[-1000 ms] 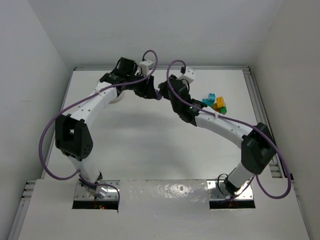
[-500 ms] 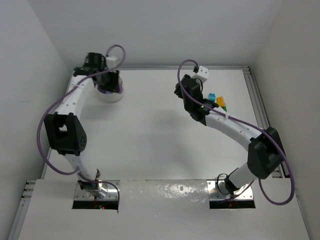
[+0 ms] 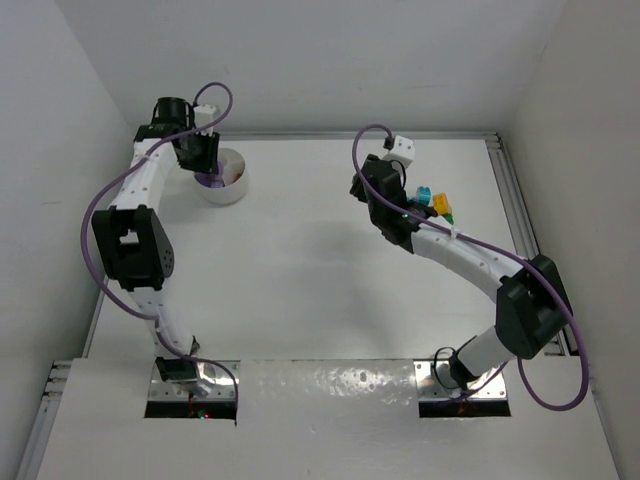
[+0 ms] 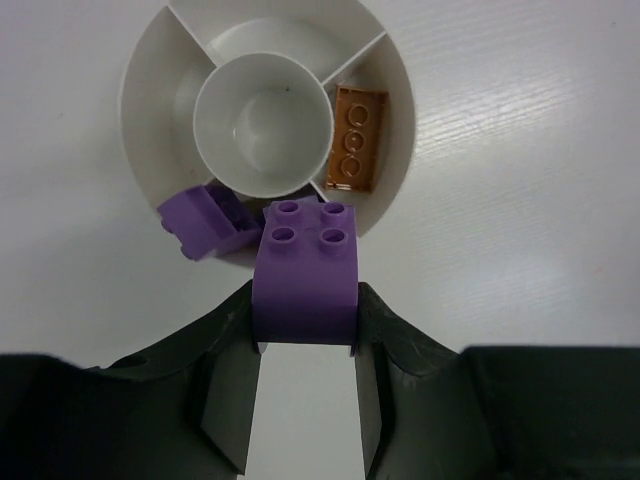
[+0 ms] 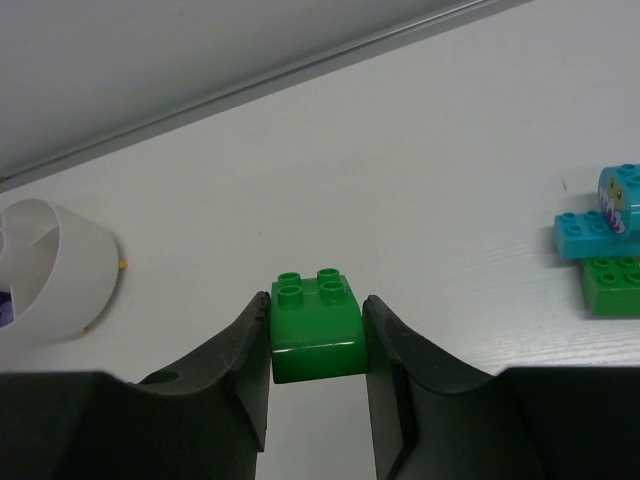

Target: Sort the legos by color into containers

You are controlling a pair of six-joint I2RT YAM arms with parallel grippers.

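Saw the left claw (image 4: 305, 325) clamped on a purple brick (image 4: 305, 265), studs up, poised at the near rim of the white divided bowl (image 4: 140, 80) in the far left corner of the desk (image 5: 420, 170). Noted a second purple brick (image 4: 205, 222) lying tilted in the outer section just beside the held one, and an orange brick (image 4: 357, 137) lying flat in the outer section on the right of the left wrist view. Could not judge any contact between the held purple brick and the rim. Saw the right claw (image 5: 317, 305) closed on a green brick (image 5: 315, 345), studs up, over the white desk and well apart from the bowl. Spotted a small pile of loose bricks (image 3: 432, 204), teal, green, yellow and orange, on the desk near that claw, toward the right edge.
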